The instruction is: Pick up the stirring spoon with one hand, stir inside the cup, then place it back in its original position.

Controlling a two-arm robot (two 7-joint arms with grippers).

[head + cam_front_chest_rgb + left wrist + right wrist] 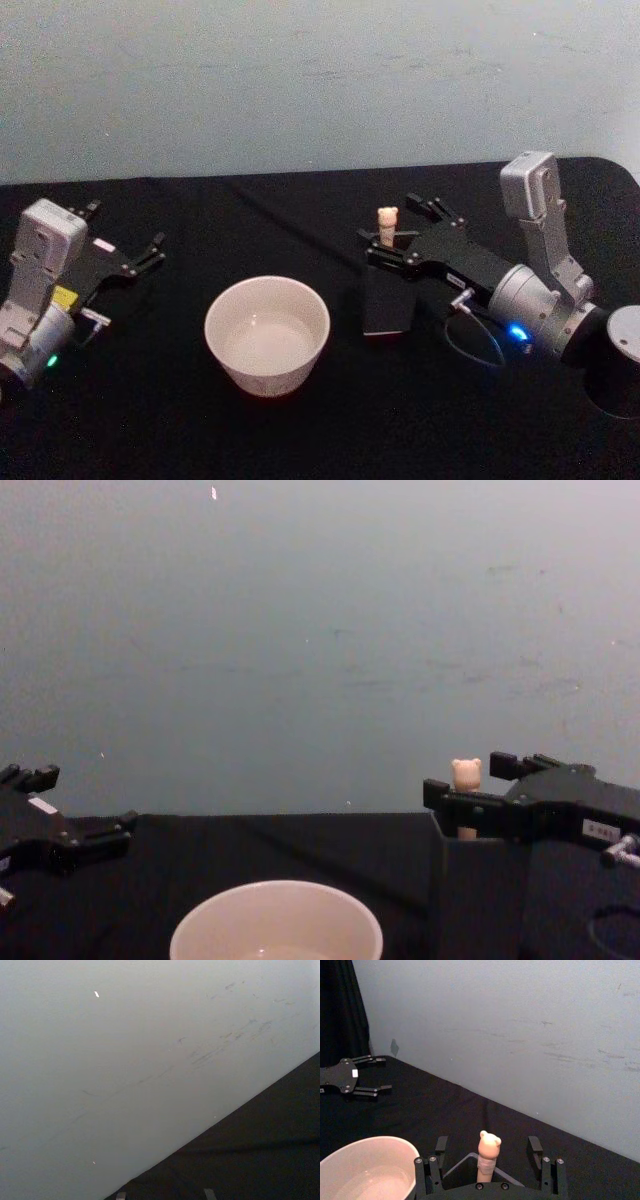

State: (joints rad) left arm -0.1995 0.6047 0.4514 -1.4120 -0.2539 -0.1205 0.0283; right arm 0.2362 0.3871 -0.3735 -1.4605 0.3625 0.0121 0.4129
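The stirring spoon (387, 220) stood upright in the dark grey holder (388, 305), its bear-head top rising above the holder's mouth. The right claw (392, 224) was reached in at handle height, its fingers (440, 1146) spread to either side of the cream handle with a gap on each side, touching nothing. The cup (262, 376) sat on the black table (150, 425) just beside the holder, on the robot's left of it. The left claw (128, 224) hovered near the table's left edge, well apart from the cup, its fingers likewise spread and gripping nothing.
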